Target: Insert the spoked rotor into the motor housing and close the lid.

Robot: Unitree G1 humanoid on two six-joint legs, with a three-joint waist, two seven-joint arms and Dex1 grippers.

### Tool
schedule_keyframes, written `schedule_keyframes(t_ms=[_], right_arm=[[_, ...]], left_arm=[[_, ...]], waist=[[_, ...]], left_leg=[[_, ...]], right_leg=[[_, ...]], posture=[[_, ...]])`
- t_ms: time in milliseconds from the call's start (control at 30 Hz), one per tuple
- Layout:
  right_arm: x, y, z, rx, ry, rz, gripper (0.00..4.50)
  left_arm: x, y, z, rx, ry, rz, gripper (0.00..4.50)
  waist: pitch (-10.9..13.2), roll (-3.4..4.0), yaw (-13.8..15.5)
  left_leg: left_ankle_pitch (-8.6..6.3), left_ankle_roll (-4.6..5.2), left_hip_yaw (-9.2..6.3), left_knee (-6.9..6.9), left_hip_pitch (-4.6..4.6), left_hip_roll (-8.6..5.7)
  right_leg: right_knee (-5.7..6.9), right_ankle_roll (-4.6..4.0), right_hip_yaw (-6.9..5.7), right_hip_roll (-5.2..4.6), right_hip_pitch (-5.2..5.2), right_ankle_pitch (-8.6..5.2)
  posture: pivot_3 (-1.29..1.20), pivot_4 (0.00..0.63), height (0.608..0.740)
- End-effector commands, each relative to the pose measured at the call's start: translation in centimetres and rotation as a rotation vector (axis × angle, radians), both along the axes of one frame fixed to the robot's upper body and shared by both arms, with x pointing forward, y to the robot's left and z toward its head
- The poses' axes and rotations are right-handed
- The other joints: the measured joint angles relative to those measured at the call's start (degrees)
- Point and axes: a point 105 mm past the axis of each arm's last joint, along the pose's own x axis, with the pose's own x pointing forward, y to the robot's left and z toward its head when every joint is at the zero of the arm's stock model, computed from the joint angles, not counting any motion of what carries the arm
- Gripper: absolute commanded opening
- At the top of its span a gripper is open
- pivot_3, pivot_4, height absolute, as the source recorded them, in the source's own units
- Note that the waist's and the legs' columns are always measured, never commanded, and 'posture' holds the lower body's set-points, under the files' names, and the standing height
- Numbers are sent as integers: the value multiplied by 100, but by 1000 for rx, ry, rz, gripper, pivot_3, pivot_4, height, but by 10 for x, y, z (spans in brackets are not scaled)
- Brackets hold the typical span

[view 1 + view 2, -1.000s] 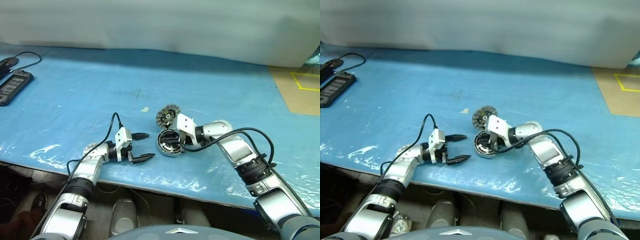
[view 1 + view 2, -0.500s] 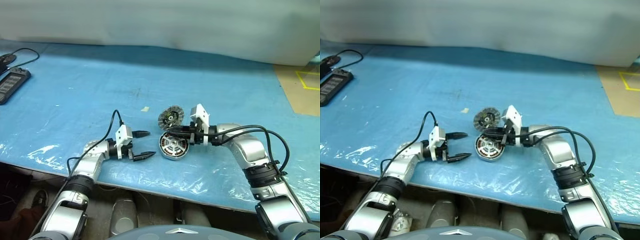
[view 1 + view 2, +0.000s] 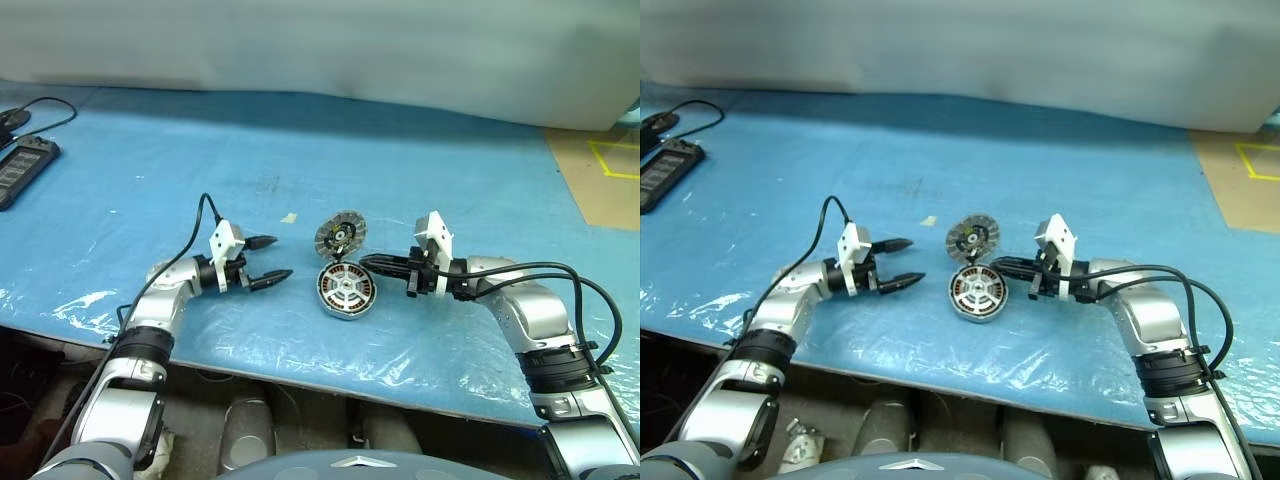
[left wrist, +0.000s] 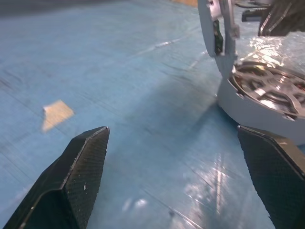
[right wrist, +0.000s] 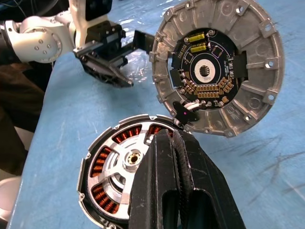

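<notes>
Lying flat beside the tilted lid [image 3: 339, 236], motor housing [image 3: 346, 291], windings upward.

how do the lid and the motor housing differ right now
The lid stands tilted up on its edge, leaning at the motor housing, which lies flat on the blue table. The lid's face shows a dark circuit centre in a ribbed ring; the housing shows copper windings under silver spokes. Both are round, silver and similar in width.
</notes>
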Motion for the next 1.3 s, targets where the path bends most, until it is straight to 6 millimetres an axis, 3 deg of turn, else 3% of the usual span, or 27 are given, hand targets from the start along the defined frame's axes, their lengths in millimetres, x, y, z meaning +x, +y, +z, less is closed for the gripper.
schedule_keyframes(t_ms=[33, 133, 267, 500, 667, 1000, 1300], right_arm=[[4, -9, 3, -21, -52, -46, 33], [5, -13, -2, -33, -56, -70, 0], [-2, -16, -5, -16, -30, -73, 0], [-11, -30, -6, -18, -25, -103, 0], [-15, -36, -6, -32, -34, -135, 0], [-14, -46, -8, -53, -21, -215, 0], [-16, -64, -12, -77, -18, -288, 0]], left_arm=[[25, 4, 14, -2, -27, 91, 4500], [47, 2, 23, 39, -36, 146, 3935], [67, -9, 44, -17, -52, 187, 2608], [70, -52, 73, -175, 12, 42, 152], [65, -70, 72, -163, 50, -40, 152], [29, -114, 71, -133, 136, -405, 152], [6, -144, 68, -117, 153, -589, 152]], waist=[[0, -1, 3], [1, -2, 3], [2, -3, 12], [4, -7, 27], [5, -8, 21], [6, -10, 77], [8, -11, 140]], left_leg=[[1, -1, -1, 2, -1, -1], [1, -2, -2, 7, -1, -2], [8, -13, -4, 9, -7, -7], [10, -15, -7, 9, -12, -5], [9, -13, -8, 12, -10, -4], [4, -4, -9, 12, -12, -5], [0, 2, -9, 11, -11, -5]], right_leg=[[1, 0, 0, 1, 0, 0], [5, 0, -1, 1, 2, 0], [1, 1, -3, -1, 4, 1], [1, 0, -10, -1, 3, 1], [2, 0, -10, -1, 4, 1], [0, 0, -11, -4, 5, 1], [-1, 0, -11, -7, 6, 1]], posture=[[0, 150, 740], [0, 150, 740], [0, 150, 740], [0, 150, 740], [0, 150, 740], [0, 150, 740], [0, 150, 740]])
